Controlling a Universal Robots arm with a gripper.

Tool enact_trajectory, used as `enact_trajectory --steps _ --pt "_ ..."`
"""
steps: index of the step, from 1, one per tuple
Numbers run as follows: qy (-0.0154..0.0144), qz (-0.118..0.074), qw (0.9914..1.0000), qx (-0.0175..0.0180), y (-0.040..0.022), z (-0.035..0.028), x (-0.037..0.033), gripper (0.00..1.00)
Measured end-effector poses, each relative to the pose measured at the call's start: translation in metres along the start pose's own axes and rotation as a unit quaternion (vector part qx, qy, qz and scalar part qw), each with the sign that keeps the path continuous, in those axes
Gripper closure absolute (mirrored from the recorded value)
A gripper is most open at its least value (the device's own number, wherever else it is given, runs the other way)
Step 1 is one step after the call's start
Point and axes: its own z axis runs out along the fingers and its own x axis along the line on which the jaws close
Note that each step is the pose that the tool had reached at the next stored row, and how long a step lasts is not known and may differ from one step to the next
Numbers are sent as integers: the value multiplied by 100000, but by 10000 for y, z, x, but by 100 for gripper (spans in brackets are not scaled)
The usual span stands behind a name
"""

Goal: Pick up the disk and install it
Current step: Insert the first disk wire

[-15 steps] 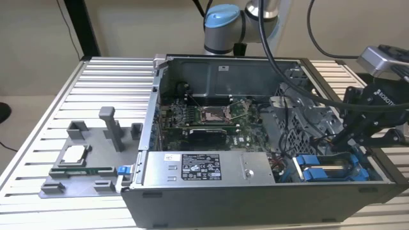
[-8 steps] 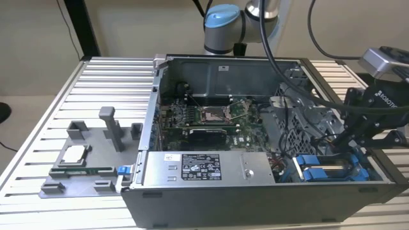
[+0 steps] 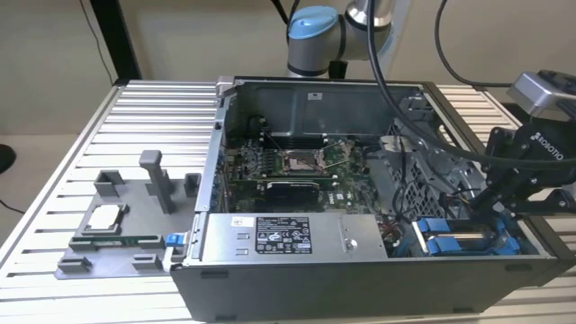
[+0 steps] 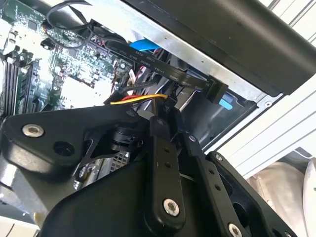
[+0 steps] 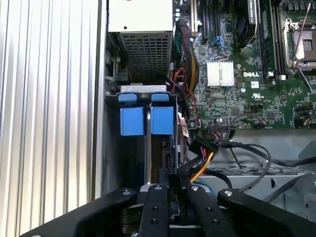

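Blue-framed disk (image 3: 463, 241) is lying in a corner bay of the case (image 3: 360, 287); the gripper (image 3: 483, 204), jaws together, is risking snagging nearby cables (image 5: 200, 147).

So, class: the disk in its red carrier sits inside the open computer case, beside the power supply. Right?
No. The disk has a blue carrier, not red; the exterior view shows it inside the computer case, beside the power supply.

The disk (image 3: 470, 240), in the computer case's (image 3: 360, 287) corner on the exterior view's right, has its label out of sight and its blue carrier (image 3: 438, 244) partly behind the case wall; the tip of the gripper (image 3: 487, 206) is masked there too; the arm (image 3: 315, 30) is cut off by the exterior view's top edge.
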Motion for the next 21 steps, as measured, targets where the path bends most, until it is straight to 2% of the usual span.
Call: enact_trajectory --steps 5,21 --pt "-9 -10 100000 158 2 12 3 100" --pt "-1 -65 100000 163 -4 48 11 100"
